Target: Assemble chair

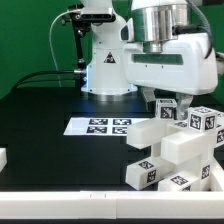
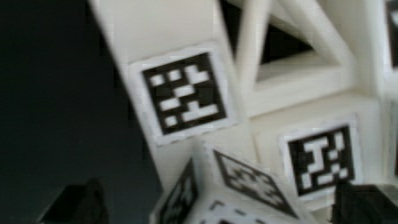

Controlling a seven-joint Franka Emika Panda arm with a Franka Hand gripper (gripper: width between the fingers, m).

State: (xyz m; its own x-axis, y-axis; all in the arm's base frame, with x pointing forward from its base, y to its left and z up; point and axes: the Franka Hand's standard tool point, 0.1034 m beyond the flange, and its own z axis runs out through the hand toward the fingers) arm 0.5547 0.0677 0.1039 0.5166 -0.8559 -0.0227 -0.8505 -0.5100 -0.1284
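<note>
The chair (image 1: 178, 150) is a cluster of chunky white tagged pieces stacked at the exterior view's right, near the table's front edge. My gripper (image 1: 166, 104) hangs just above the cluster's top. In the wrist view, tagged faces and a frame with triangular openings of the chair (image 2: 214, 90) fill the picture. The gripper (image 2: 222, 205) stands open, with one dark fingertip (image 2: 80, 202) apart from the white piece and the other (image 2: 368, 203) at the far side. A small tagged block on the chair lies between the fingers, and dark table shows between it and the first fingertip.
The marker board (image 1: 105, 126) lies flat on the black table behind the cluster. A small white piece (image 1: 3, 157) sits at the exterior view's left edge. The robot's base (image 1: 108, 70) stands at the back, with a green wall behind it.
</note>
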